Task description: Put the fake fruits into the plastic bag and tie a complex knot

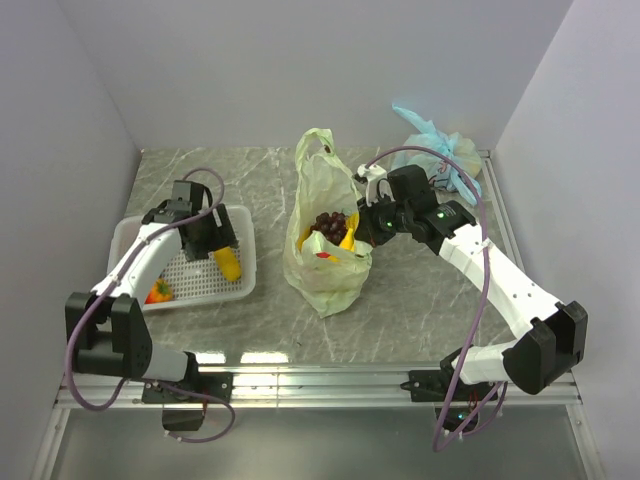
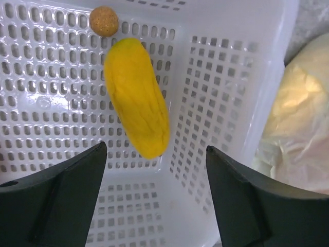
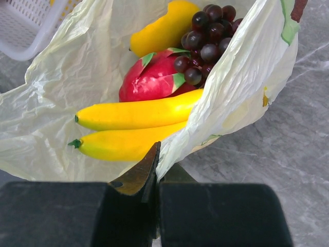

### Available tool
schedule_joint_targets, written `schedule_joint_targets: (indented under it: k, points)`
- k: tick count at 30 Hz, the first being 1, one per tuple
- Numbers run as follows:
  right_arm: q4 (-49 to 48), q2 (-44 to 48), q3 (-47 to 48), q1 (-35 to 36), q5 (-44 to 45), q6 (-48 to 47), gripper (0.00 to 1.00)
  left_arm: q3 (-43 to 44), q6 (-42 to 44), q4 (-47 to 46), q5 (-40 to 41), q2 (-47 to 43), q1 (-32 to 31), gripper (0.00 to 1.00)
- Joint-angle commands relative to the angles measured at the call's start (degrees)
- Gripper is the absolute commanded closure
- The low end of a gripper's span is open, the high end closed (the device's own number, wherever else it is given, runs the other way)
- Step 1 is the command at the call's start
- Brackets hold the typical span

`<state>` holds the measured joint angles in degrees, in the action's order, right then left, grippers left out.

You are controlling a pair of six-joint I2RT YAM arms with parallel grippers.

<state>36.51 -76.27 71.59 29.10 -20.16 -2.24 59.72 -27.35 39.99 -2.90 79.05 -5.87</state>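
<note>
A: Any words, numbers or brand names to read?

B: None legible. Only scraps of coloured print [image 3: 289, 30] on the plastic bag [image 3: 241, 77], green and dark red, cut off at the top edge of the right wrist view. Too cropped to tell as letters or a logo.

A: And from the top camera?

B: Too small there to make out any print.

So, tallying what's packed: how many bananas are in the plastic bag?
2, in the plastic bag: one banana beside the dragon fruit, the second banana against it, nearer the camera. Others may be hidden.
</note>
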Motion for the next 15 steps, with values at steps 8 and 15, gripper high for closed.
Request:
schedule_joint_targets:
  k: [8, 15]
  points:
    - [-0.65, 1.04, 0.48, 0.17, 0.12, -1.1, 1.0, 3.89, 8.06, -3.79, -1.67, 1.38, 4.2, 0.13]
    - [-0.92, 1.3, -1.1, 0.17, -0.67, -0.75, 1.0, 12.96, 35.85, 11.4, -8.18, -1.7, 13.31, 0.1]
